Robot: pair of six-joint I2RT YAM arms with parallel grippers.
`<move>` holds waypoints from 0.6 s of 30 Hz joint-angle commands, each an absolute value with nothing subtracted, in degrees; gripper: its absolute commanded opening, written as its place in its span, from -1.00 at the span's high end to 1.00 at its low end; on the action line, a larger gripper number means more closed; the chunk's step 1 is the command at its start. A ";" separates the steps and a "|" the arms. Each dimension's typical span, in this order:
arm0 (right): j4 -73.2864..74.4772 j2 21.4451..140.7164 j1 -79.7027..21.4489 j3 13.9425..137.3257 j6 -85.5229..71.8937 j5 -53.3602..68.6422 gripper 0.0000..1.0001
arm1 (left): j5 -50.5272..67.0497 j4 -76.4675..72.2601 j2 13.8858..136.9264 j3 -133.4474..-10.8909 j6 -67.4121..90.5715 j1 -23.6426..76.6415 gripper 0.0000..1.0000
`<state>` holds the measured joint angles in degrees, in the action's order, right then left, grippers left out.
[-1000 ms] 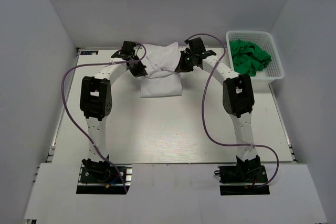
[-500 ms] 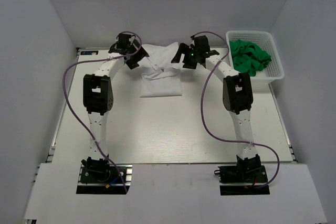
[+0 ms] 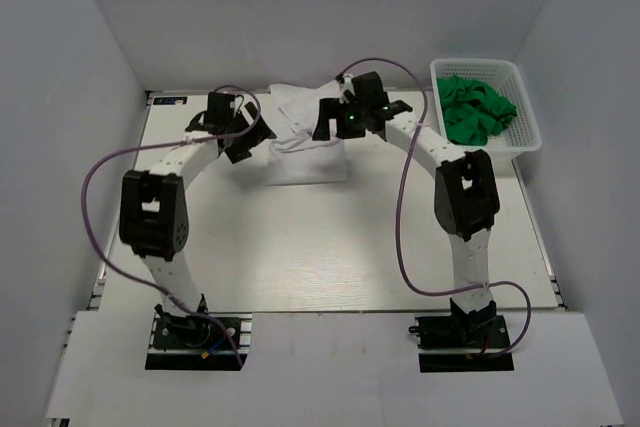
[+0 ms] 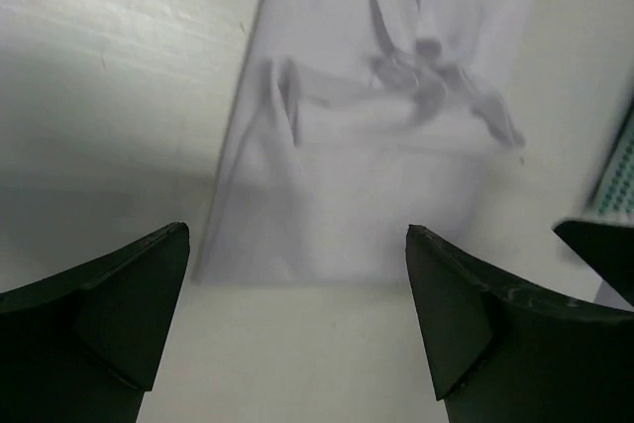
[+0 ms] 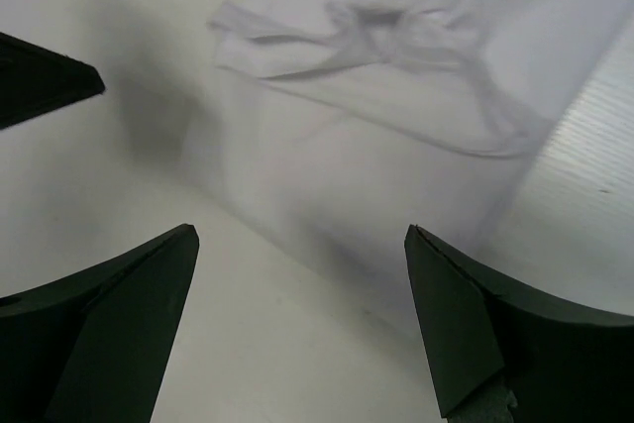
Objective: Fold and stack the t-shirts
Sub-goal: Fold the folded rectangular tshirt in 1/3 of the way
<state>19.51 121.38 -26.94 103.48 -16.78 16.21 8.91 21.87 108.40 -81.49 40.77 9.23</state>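
Both grippers stand with their jaws spread wide and hold nothing. The left gripper (image 3: 248,137) hangs at the left edge of the white t-shirt (image 3: 305,162) and the right gripper (image 3: 335,123) over its far right part.

That shirt lies at the far middle of the table (image 3: 300,247), between the two tools. Its near half is a flat, roughly square panel with straight side edges. Across its far half runs a rumpled ridge of bunched cloth, plain in both wrist views, with loose folds beyond it toward the back wall.

The step in hand looks like a fresh grasp for the next fold. To do it well, each gripper should probably come down on a matching corner or edge at the same distance along the shirt, so that the fold line runs square. The cloth is thin and will slide. A pinch should take every layer at that spot, and both arms should travel level and together. The ridge likely needs drawing flat first, or it will be trapped inside the fold.

At the far right corner stands a white basket (image 3: 527,143) with the green t-shirts (image 3: 478,112) heaped inside, well apart from the white one and not yet folded.
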 commanded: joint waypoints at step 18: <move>1.32 122.17 -29.53 84.30 -22.06 22.76 -0.81 | 21.01 6.23 113.12 -73.14 44.30 13.27 -0.99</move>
